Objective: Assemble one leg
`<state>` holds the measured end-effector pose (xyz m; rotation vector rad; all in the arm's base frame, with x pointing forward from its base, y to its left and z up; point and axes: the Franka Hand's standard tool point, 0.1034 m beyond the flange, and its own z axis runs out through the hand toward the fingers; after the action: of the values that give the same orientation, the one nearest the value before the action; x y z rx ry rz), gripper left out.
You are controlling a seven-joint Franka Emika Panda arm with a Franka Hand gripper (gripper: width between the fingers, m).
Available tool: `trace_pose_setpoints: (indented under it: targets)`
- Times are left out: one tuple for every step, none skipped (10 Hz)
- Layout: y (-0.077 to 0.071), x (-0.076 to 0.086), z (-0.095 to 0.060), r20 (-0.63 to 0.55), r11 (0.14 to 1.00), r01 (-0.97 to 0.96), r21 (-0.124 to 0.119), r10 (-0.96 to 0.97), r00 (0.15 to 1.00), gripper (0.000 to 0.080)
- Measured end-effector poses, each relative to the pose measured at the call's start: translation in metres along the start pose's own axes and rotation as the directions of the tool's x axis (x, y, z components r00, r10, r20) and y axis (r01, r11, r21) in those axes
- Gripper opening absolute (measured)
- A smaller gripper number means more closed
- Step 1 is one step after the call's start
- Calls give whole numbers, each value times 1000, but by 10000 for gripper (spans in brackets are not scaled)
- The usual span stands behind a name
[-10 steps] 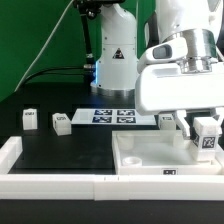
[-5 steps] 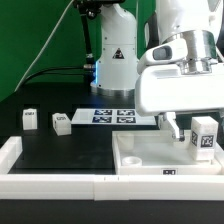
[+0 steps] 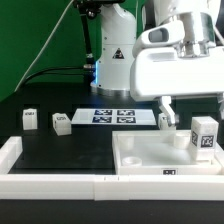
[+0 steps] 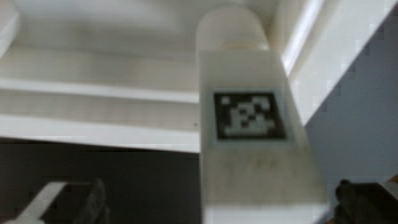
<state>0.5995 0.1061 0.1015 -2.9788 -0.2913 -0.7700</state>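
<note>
One leg (image 3: 204, 135), a small white block with a black-and-white tag, stands upright at the right end of the large white tray-like piece (image 3: 150, 158). My gripper (image 3: 193, 108) hangs just above it, open and holding nothing. One dark finger (image 3: 163, 109) shows left of the leg. In the wrist view the leg (image 4: 246, 115) lies lengthwise between my spread fingertips (image 4: 68, 203), apart from both. Three more legs stand on the black table: two at the exterior view's left (image 3: 30, 119) (image 3: 62, 123) and one behind the tray (image 3: 166, 120).
The marker board (image 3: 112, 116) lies flat at the back by the robot's base (image 3: 112, 60). A white raised rim (image 3: 60, 186) runs along the table's front and left edge (image 3: 10, 150).
The jaws, which held the leg low over the tray, have opened and the gripper has risen. The leg stays standing in the tray.
</note>
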Motion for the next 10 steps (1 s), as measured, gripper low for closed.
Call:
trace_pose_setpoints:
  targets:
    - [-2, -2, 2, 16, 1000, 1, 4, -2, 1000, 649]
    - [-1, -3, 3, 14, 1000, 1, 3, -1, 1000, 649]
    - [-4, -8, 4, 53, 1000, -1, 12, 0, 999, 649]
    - [-10, -11, 5, 155, 999, -6, 36, 1, 988, 649]
    - [-17, -9, 5, 262, 998, -36, 50, 21, 965, 649]
    - [-20, -13, 5, 371, 997, -45, 65, 18, 928, 649]
    - [-20, -15, 5, 470, 996, -53, 78, 10, 883, 649]
    - [-17, -12, 8, 530, 996, -48, 82, -2, 848, 649]
    - [-11, -6, 14, 509, 996, -49, 74, 4, 861, 649]
    - [-7, -7, 15, 508, 996, -52, 69, 10, 861, 649]
